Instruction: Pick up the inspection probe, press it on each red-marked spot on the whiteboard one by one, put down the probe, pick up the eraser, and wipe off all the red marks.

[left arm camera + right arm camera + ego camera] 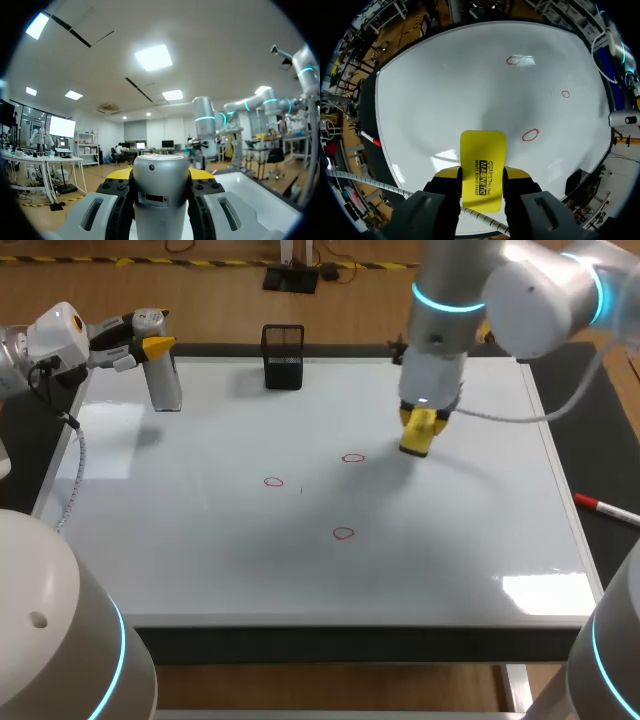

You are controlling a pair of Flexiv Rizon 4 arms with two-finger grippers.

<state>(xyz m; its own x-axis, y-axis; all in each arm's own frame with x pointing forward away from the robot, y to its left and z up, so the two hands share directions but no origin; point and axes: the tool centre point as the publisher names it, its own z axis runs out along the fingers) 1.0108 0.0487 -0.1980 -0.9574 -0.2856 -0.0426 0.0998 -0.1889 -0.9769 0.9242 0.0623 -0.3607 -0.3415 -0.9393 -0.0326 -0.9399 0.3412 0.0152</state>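
So the big whiteboard covers nearly the whole desk, and all the action is on its right half. The right arm comes in over the far right corner, its pincer clenched on the yellow eraser, one finger on each long edge. The eraser's long axis runs straight out ahead of the fingers, angled down at the board. It's not touching the board but held above it.

The key bit: the closest red mark sits just beside the eraser, toward the middle of the board, so I'd guess the wipe goes sideways that way first. The right arm is clearly the nearer one. The other two marks are farther off, one toward the left, one closer to the robot. All three look unwiped.

The left pincer is parked at the far left corner, grasping the silver probe upright, well apart from the marks, so the probe isn't put down.

Small stuff: a black holder at the far edge, and a red marker on the desk right of the board.
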